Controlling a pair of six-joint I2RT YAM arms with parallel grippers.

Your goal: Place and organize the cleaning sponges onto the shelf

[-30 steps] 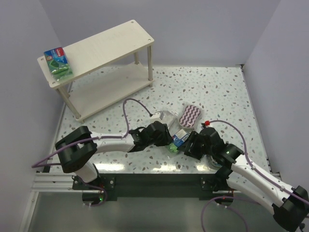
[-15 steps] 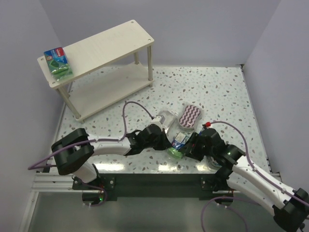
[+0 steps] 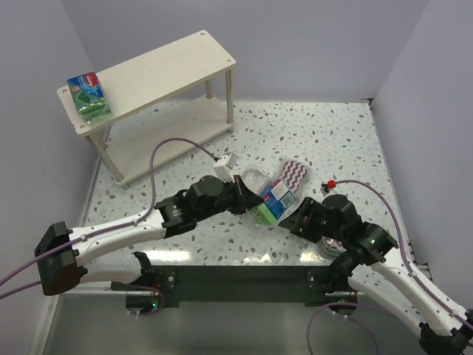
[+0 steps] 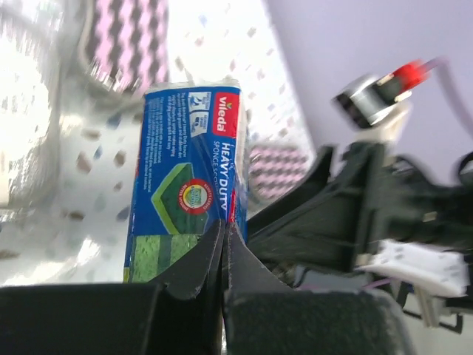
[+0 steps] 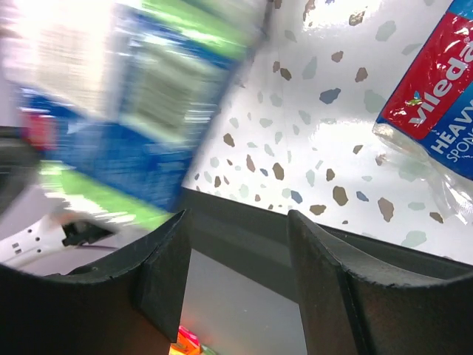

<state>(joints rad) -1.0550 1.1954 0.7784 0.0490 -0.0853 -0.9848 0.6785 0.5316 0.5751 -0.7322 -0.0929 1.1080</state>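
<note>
1. The cream-white two-tier shelf (image 3: 159, 70) stands at the far left of the speckled terrazzo tabletop (image 3: 332, 140).
2. One green-and-blue wrapped sponge pack (image 3: 89, 95) lies flat on the left end of the shelf's top board. Its long axis runs across the board's width, with the red-and-blue label end toward the back wall and the green end toward the near side.
3. The left gripper (image 3: 250, 201) reaches in from the lower left to mid-table. In its wrist view the two black fingers (image 4: 199, 259) are pinched tight on the edge of a second green-and-blue pack, the held pack (image 4: 188, 170).
4. The held pack appears raised off the table. Its long axis points away from the fingers toward the striped pad. In the top view the blue-and-white label end is up and to the right, and the green end is by the fingers.
5. Just behind it on the table lie the silvery clear-wrapped pack (image 3: 255, 180) and a purple-and-white striped oval pad (image 3: 295, 177). The pad's long axis runs diagonally toward the far right.
6. The right gripper (image 5: 236, 222) sits just right of the held pack. Its fingers are spread wide with nothing between them.
7. A red-labelled wrapped pack (image 5: 436, 111) lies on the table at the upper right of the right wrist view.
8. Half a second ago the held pack was lower in the top view, nearer the table's front edge, between the two grippers. It now sits farther up, label showing.
9. The left arm has stretched out, with its shoulder link swung left. The right gripper has drawn back to the right. The shelf and the pack on it are unchanged.
</note>
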